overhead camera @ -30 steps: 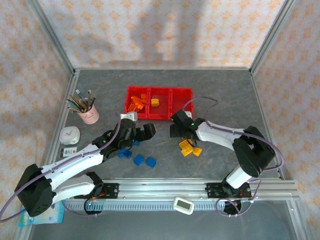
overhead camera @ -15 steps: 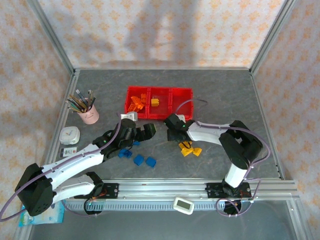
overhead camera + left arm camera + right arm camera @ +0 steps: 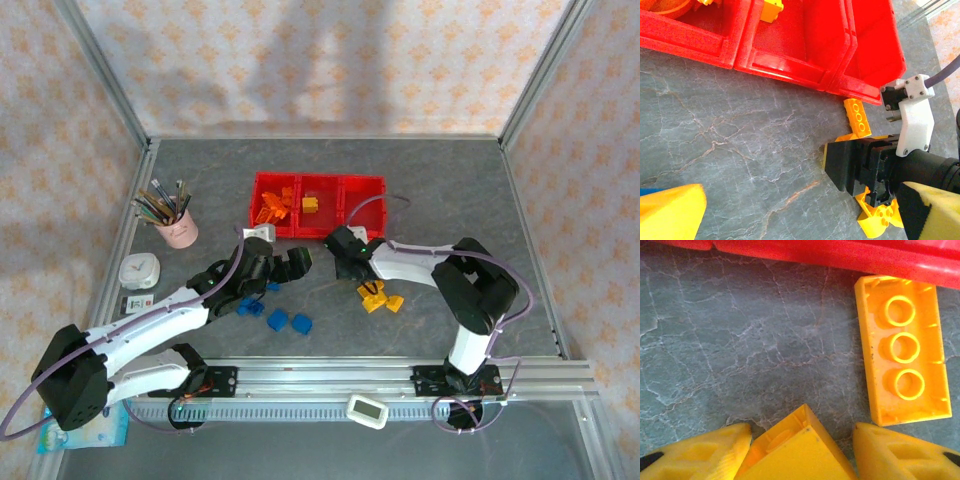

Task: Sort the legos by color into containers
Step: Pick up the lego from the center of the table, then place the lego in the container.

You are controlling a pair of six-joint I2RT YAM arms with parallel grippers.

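nearest us in the top view, the blue bricks lie on the table just ahead of the left arm, and a small yellow pile sits on the near side of the right arm. the left gripper is spread wide with nothing between its fingers. the right gripper is closing in on a yellow brick, and we judge that it does not have it gripped yet. just beyond its fingertips a loose yellow brick lies hollow side up. its long axis points away from us, and its far end is at the red wall. past that wall stand the containers. the middle bin, holding a yellow piece, lies ahead and slightly left of the right gripper. so we judge the right arm the nearer one: lift over the wall, then shift left.
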